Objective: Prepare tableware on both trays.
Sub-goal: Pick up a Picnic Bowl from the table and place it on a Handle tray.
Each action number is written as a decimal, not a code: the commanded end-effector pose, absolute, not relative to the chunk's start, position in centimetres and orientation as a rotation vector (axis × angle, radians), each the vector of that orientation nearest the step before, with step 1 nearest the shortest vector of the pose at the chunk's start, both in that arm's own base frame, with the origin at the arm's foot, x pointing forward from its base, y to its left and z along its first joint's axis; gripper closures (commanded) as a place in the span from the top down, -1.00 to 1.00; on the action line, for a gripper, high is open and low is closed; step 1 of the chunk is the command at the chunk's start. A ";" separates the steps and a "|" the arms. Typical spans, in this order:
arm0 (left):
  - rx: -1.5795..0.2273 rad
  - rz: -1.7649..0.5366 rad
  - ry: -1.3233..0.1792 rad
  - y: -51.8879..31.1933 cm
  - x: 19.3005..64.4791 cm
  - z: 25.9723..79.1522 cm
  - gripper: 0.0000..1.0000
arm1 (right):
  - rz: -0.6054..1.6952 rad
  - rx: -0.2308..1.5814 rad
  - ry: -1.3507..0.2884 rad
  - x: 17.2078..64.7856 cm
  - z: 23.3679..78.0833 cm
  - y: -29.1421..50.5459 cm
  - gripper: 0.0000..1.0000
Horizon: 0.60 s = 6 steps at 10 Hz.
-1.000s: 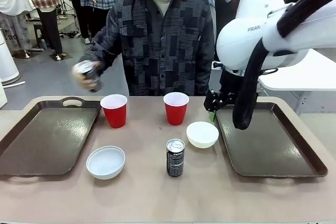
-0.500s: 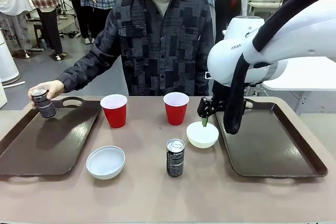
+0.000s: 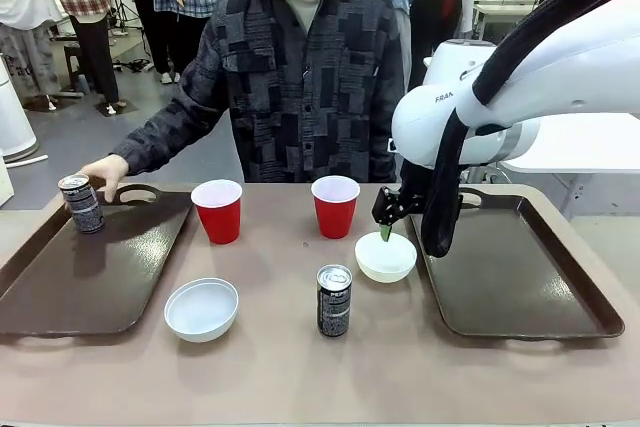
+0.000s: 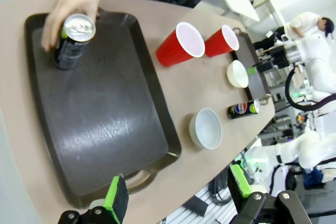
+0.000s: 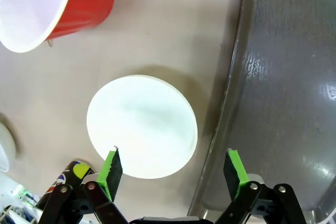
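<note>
Hovering over a white bowl (image 5: 142, 127), the right gripper (image 5: 173, 167) spreads its fingers, plain in its wrist view, unclear from the front; the bowl sits just beside the left rim of the right tray (image 3: 520, 287). The left gripper (image 4: 178, 195) gapes short of the near end of the left tray (image 4: 100, 124); a hand (image 4: 71, 3) touches a can (image 4: 71, 40) at its far corner.

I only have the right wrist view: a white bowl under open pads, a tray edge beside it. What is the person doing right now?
Observer: The person's hand is on a drink can standing upright at the far end of the left tray.
Operator: I see one red cup. Where is the other?
Observer: The second red cup stands on the table, just beside the left tray's far right corner.
Operator: And the left gripper?
Observer: The left gripper is open, holding nothing.
</note>
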<state>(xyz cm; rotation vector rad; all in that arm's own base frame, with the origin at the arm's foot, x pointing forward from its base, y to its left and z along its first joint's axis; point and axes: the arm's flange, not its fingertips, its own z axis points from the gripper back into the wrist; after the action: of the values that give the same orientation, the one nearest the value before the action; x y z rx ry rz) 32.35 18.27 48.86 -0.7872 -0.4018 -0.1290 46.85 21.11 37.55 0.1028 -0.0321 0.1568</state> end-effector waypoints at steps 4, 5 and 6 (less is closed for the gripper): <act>-0.794 -0.127 -0.413 18.3 32.4 48.9 1.00 | 0.192 0.059 -0.014 49.3 32.9 22.1 1.00; -0.794 -0.127 -0.413 18.3 32.4 48.9 1.00 | 0.211 0.062 -0.013 49.4 32.6 22.1 0.76; -0.794 -0.127 -0.413 18.3 32.4 48.9 1.00 | 0.213 0.062 -0.013 49.2 32.8 22.2 0.62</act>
<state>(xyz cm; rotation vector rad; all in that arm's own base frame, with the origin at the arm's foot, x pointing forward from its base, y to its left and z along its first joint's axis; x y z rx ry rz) 32.35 18.28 48.86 -0.7871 -0.4018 -0.1288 48.81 21.38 32.60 0.0689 0.0006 0.1939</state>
